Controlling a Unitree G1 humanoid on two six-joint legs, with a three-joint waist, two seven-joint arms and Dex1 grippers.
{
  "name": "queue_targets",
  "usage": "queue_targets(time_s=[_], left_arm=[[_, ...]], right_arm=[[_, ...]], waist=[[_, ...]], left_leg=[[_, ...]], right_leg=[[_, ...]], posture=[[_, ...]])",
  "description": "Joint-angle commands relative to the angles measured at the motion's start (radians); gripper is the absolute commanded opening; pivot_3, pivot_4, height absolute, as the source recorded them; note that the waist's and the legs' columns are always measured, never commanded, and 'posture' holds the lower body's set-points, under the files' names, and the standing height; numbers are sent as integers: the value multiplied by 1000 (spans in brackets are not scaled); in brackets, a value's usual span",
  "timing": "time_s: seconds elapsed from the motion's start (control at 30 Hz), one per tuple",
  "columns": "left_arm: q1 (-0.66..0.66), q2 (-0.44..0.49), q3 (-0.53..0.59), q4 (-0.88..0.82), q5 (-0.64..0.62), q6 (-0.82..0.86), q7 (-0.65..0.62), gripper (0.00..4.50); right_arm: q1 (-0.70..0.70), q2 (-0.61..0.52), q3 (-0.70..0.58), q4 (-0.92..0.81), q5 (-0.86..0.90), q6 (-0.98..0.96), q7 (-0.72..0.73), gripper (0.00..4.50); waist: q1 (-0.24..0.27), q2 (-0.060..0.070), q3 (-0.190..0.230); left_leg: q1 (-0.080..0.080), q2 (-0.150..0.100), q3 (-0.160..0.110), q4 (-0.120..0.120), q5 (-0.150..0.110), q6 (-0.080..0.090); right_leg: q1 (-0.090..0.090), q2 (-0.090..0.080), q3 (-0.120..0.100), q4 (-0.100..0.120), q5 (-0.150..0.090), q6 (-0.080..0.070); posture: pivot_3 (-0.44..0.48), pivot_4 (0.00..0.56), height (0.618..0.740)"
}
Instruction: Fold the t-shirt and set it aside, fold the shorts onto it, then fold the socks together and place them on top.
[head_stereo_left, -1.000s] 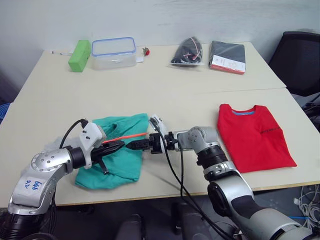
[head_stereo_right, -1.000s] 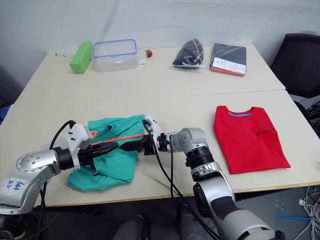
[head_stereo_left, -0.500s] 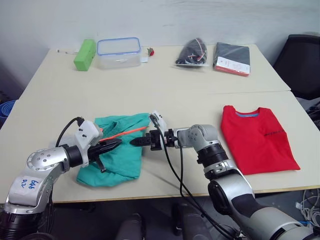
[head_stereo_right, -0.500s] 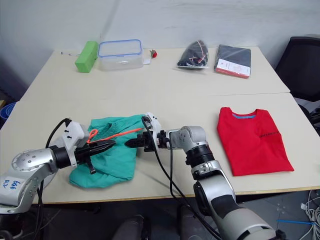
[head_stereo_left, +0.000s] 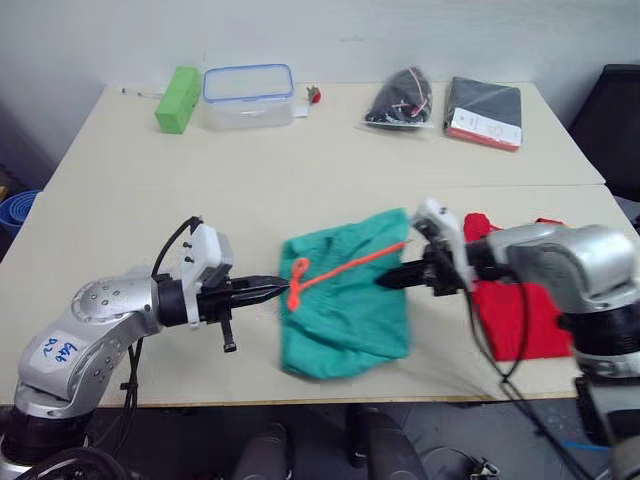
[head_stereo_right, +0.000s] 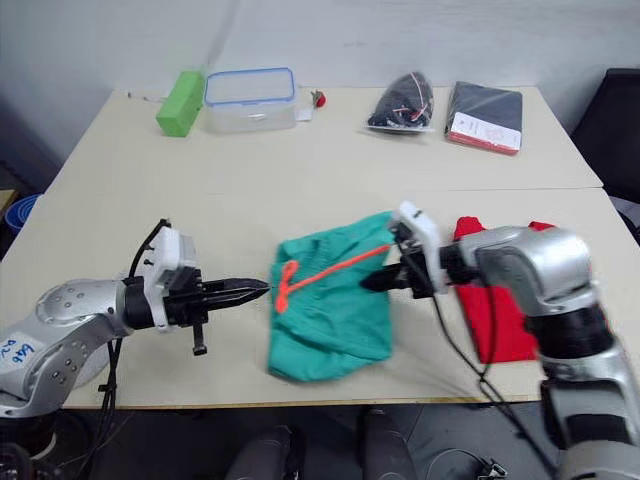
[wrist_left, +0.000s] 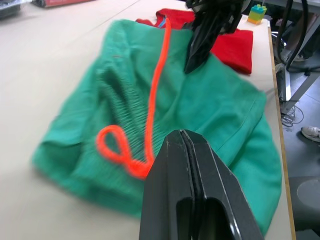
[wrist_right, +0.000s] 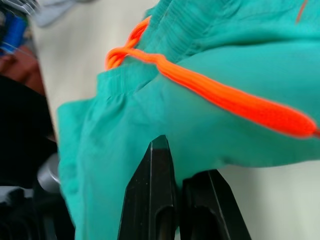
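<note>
- Since a second ago the shorts have travelled along the near edge of the surface, from the left part toward the middle, and my right gripper has swung rightward with them.
- My right jaws are closed on the shorts' edge, lifting the cloth on that side.
- My left gripper points at the waistband end; its jaws are pressed together, and I cannot tell whether they pinch any cloth.
- An orange drawstring runs across the shorts between my two grippers, its loop near my left one.
- My right arm partly covers the t-shirt, which lies by the near right corner, just beside the shorts.
</note>
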Motion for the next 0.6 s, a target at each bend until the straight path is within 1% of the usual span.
queue_targets(time_s=[0.03, 0.07, 0.13, 0.2, 0.27, 0.3, 0.37, 0.5, 0.6], left_arm=[[-25, -4, -7, -13, -21, -4, -2, 0], [-27, -3, -10, -7, -19, -7, -4, 0], [-26, 0, -16, 6, -11, -18, -12, 0], [-26, 2, -23, 16, -1, -29, -20, 0], [-33, 0, -28, 20, -1, -31, -25, 0], [-37, -2, -30, 21, -3, -32, -25, 0], [-51, -6, -33, 24, -8, -32, -25, 0], [-66, -9, -39, 30, -4, -36, -21, 0], [-63, -11, -47, 30, 2, -40, -19, 0]], right_arm=[[-3, -211, -91, 63, 1, -83, 161, 14], [4, -274, -94, 98, -10, -119, 212, 14], [6, -361, -88, 170, -43, -195, 291, 14], [9, -420, -71, 265, -94, -297, 363, 14], [17, -455, -43, 361, -154, -389, 419, 14], [17, -461, -30, 393, -178, -422, 438, 14], [25, -466, 1, 519, -269, -550, 458, 14], [-26, -413, 35, 826, -434, -769, 373, 14], [-58, -345, 20, 980, -498, -853, 267, 14]], waist=[[2, 0, 1], [2, -1, 1], [1, -1, 2], [0, -2, 2], [0, -3, 3], [0, -3, 3], [0, -4, 3], [1, -4, 3], [-2, -4, 3]], left_leg=[[0, -1, 1, 0, 0, 1], [1, -1, 3, 1, 0, 1], [3, 0, 4, 1, 0, 1], [4, 0, 5, 2, 0, 1], [4, 1, 6, 5, 0, 1], [4, 1, 6, 6, 0, 1], [5, 1, 8, 7, 0, 1], [6, 0, 13, 8, 1, 3], [7, -1, 16, 8, 2, 4]], right_leg=[[0, 0, 1, -1, 0, 1], [0, 1, 2, -1, 0, 1], [1, 2, 2, -1, 0, 2], [2, 4, 2, -1, 0, 3], [2, 7, 2, 0, 1, 5], [3, 9, 2, 1, 1, 5], [3, 12, 3, 1, 1, 5], [3, 12, 7, 2, 1, 4], [3, 11, 10, 3, 1, 4]], posture=[[0, 150, 740], [0, 150, 740], [0, 150, 740], [0, 150, 740], [0, 150, 740], [0, 150, 740], [0, 150, 740], [0, 150, 740], [0, 150, 740]])
